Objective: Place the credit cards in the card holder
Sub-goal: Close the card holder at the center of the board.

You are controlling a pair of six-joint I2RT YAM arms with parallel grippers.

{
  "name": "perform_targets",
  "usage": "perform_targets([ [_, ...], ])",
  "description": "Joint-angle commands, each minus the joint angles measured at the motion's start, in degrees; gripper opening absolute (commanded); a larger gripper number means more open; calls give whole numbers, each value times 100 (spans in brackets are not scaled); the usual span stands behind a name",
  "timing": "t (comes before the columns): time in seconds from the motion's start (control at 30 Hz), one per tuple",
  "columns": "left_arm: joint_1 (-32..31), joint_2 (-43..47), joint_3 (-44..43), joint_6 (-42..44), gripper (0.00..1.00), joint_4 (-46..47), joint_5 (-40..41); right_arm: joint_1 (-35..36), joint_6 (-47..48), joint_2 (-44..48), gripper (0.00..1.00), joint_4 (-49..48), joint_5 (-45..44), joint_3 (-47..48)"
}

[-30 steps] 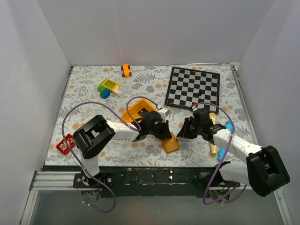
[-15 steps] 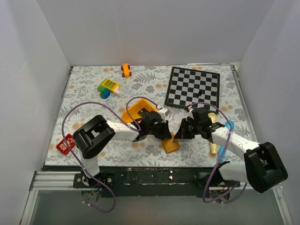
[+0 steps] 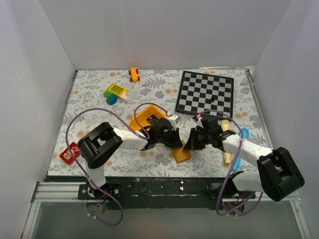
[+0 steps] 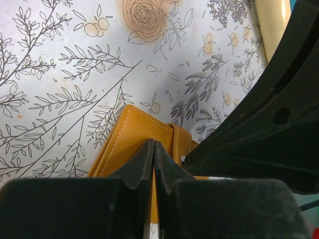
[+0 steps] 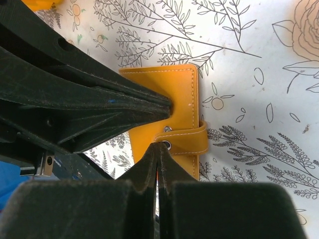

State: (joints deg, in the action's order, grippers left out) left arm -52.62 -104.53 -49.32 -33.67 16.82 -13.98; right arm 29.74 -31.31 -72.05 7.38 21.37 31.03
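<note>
The tan holder (image 3: 181, 154) lies shut and flat on the desk (image 3: 89, 109), just off the near right corner of the yellow bin (image 3: 141, 121), with its strap (image 5: 187, 139) wrapped over one edge. Both arms reach in from either side and meet over it, right of the bin. The left gripper (image 4: 153, 147) is closed, its fingertips pressed together and resting on the holder's leather beside the strap. The right gripper (image 5: 158, 148) is closed too, its tips at the snap (image 5: 166, 145) on the strap's end. Whether either pinches any leather I cannot tell. The chequered board (image 3: 205, 93) lies beyond the bin, to its right.
</note>
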Motion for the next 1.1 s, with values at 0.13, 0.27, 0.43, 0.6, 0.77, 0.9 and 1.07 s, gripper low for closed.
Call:
perform_targets([
  [0.13, -20, -6, 80, 54, 0, -293, 106, 138, -51, -177, 1, -245, -106, 123],
  [0.27, -20, 3, 89, 54, 0, -293, 106, 164, -51, -222, 1, -263, -203, 114],
  [0.43, -20, 3, 98, 45, 0, -276, 115, 217, -16, -257, 1, -219, -413, 114],
  [0.6, -20, 12, 116, 36, 0, -276, 115, 226, -15, -292, 1, -201, -589, 114],
  [0.77, -20, 12, 124, 45, 0, -276, 115, 252, -68, -292, 1, -263, -616, 97],
  [0.9, -20, 12, 133, 27, 0, -267, 115, 252, -103, 85, 1, -114, -853, 105],
  [1.07, -20, 3, 124, 27, 0, -258, 106, 252, 11, 393, 1, 316, -994, 158],
])
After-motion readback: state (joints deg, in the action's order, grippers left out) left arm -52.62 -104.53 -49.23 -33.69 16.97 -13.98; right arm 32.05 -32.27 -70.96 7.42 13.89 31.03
